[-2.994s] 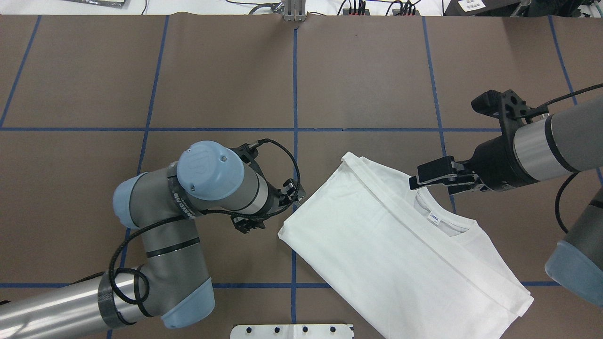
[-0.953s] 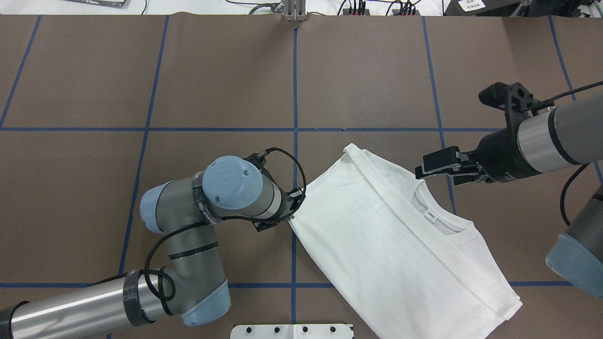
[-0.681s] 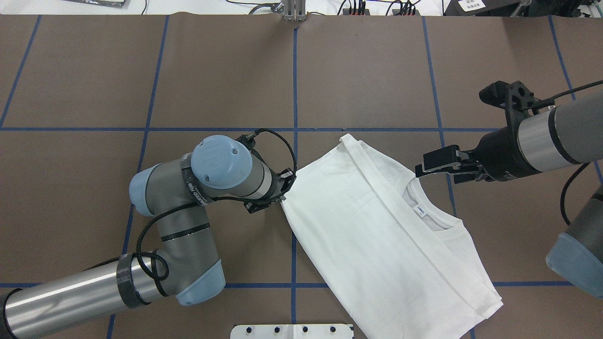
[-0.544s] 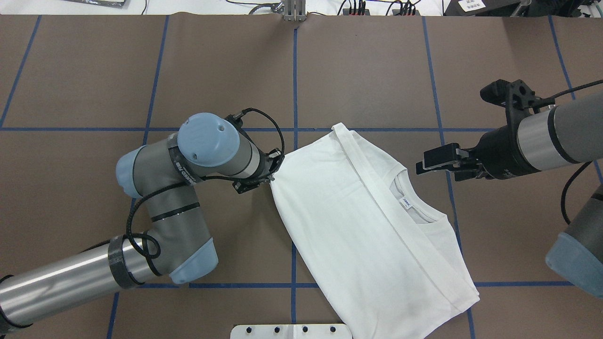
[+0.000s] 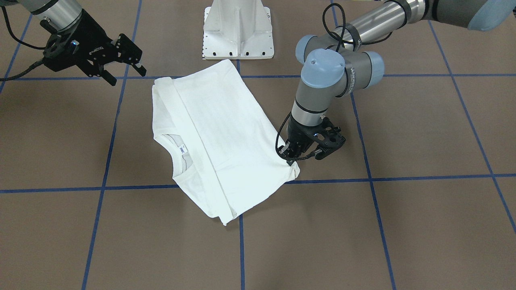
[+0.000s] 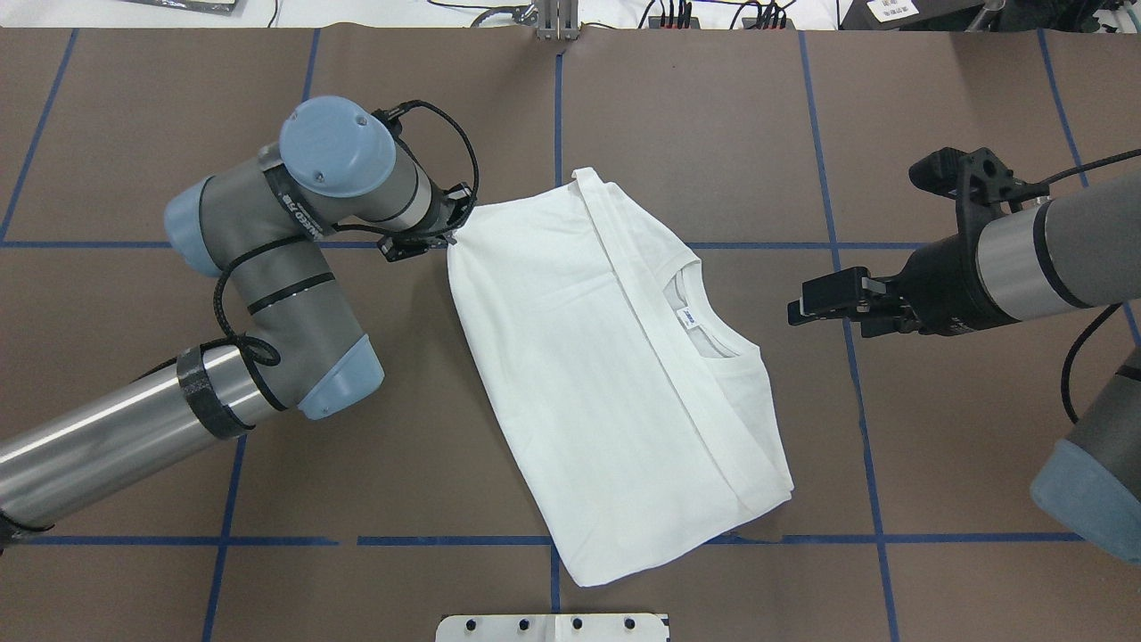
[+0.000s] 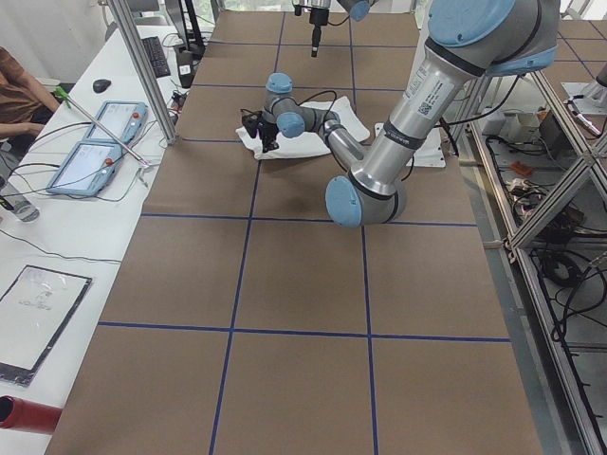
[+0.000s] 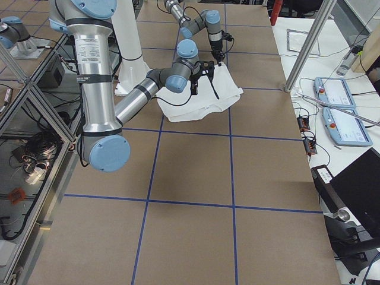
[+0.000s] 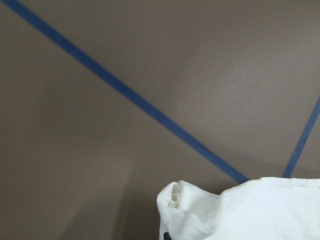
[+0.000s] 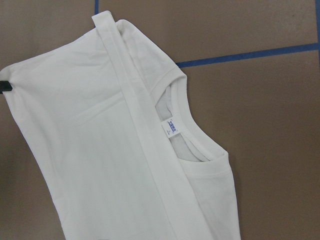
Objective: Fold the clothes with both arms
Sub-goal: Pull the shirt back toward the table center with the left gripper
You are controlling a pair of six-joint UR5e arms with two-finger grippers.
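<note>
The clothes are one white shirt (image 6: 615,374), folded crosswise and lying flat on the brown table, its neck label (image 6: 689,317) facing up. My left gripper (image 6: 444,241) is shut on the shirt's far left corner, which bunches up between the fingers in the left wrist view (image 9: 185,205). From the front, the same gripper (image 5: 292,159) pinches that corner just above the table. My right gripper (image 5: 128,78) stands open and holds nothing, off to the right of the collar and clear of the cloth. The right wrist view looks down on the collar (image 10: 190,145).
The white pedestal base (image 5: 238,30) stands at the table's near edge, close to the shirt's near corner. Blue tape lines (image 6: 557,134) grid the brown table. An operators' bench with tablets (image 7: 95,152) and a seated person runs along the far side.
My left gripper has dragged the shirt corner away from the robot and leftward. The whole shirt slid and turned with it, away from the right gripper, which barely moved.
</note>
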